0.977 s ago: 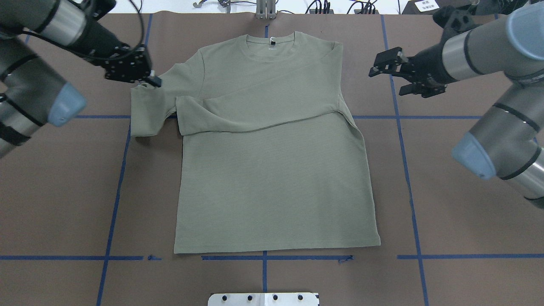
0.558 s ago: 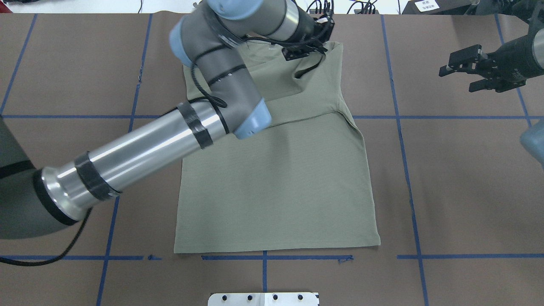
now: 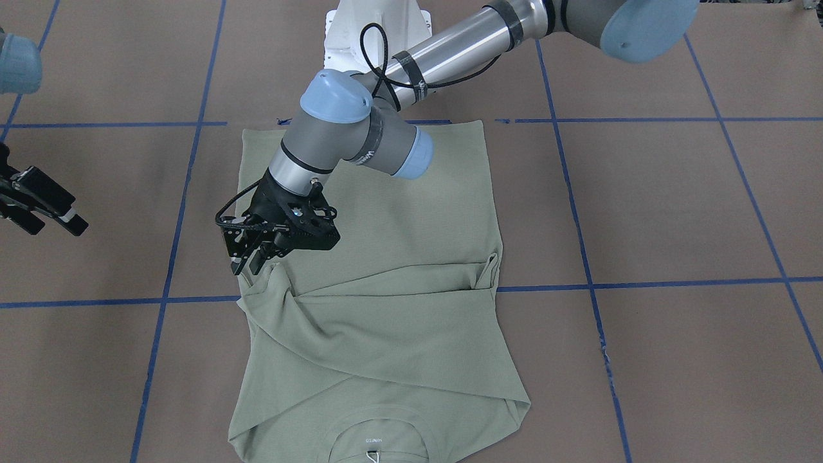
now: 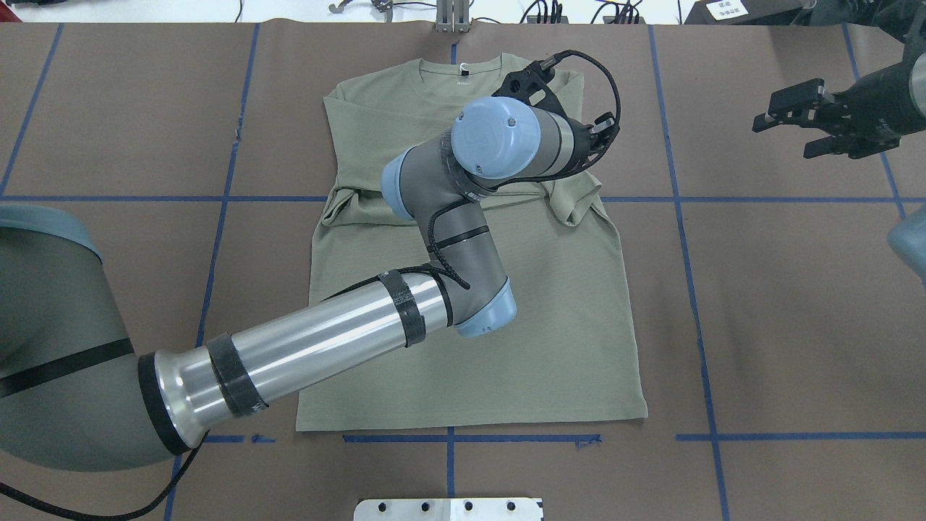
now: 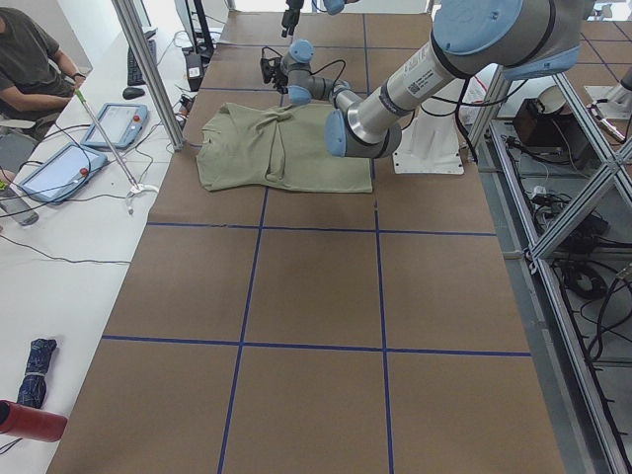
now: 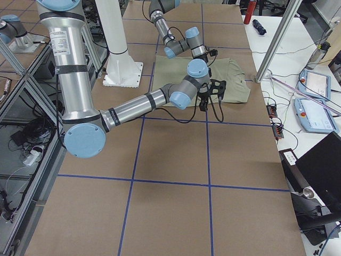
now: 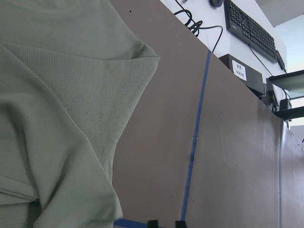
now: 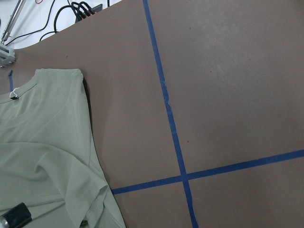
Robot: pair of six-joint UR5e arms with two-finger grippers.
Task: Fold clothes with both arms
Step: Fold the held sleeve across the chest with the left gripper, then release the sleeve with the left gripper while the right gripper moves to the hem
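Note:
The sage-green shirt [image 4: 470, 347] lies flat, collar [image 4: 463, 66] at the far side, both sleeves crossed over the chest. My left arm [image 4: 304, 347] reaches across it. The left gripper [image 3: 247, 262] hovers at the shirt's right edge just above the folded sleeve's cuff [image 3: 263, 283]. In the left wrist view its fingertips [image 7: 152, 223] stand slightly apart, open, with bare table between them. My right gripper [image 4: 788, 123] hangs open off the cloth at the far right, nothing in it. It also shows in the front-facing view [image 3: 45, 215].
Blue tape lines [image 4: 694, 289] mark a grid on the brown table. The white pedestal base [image 4: 448, 509] sits at the near edge. A seated person [image 5: 30, 59] and tablets [image 5: 59, 168] are at a side table beyond the far edge, behind metal posts [image 5: 148, 69].
My left arm swung from the shirt's left side across the chest, carrying the left sleeve over and laying its cuff at the right edge, then let go. The right gripper drew back rightward.

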